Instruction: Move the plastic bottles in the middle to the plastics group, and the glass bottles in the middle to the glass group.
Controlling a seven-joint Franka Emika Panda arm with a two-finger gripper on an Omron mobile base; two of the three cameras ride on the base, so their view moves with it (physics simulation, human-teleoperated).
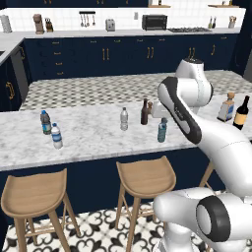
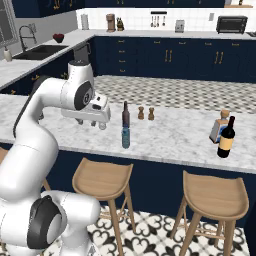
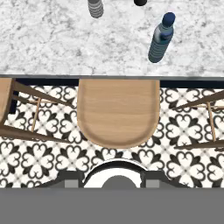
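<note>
Three bottles stand in the middle of the marble counter (image 1: 93, 138): a clear greyish plastic bottle (image 1: 124, 119) (image 3: 95, 8), a dark brown glass bottle (image 1: 144, 112) (image 2: 125, 114), and a blue-tinted plastic bottle (image 1: 162, 130) (image 2: 125, 137) (image 3: 161, 39) nearest the front edge. The plastics group (image 1: 51, 129) is at the left. At the right, the glass group is a square corked bottle (image 1: 226, 107) (image 2: 219, 127) and a black wine bottle (image 1: 241, 113) (image 2: 226, 137). My gripper (image 2: 98, 124) hangs open and holds nothing, above the counter's front edge and left of the blue-tinted bottle.
Two small brown shakers (image 2: 145, 113) stand behind the brown bottle. Wooden stools (image 1: 145, 178) (image 2: 102, 182) (image 3: 118, 111) line the counter's front over a patterned floor. My own arm (image 1: 197, 123) crosses in front of the counter's right half.
</note>
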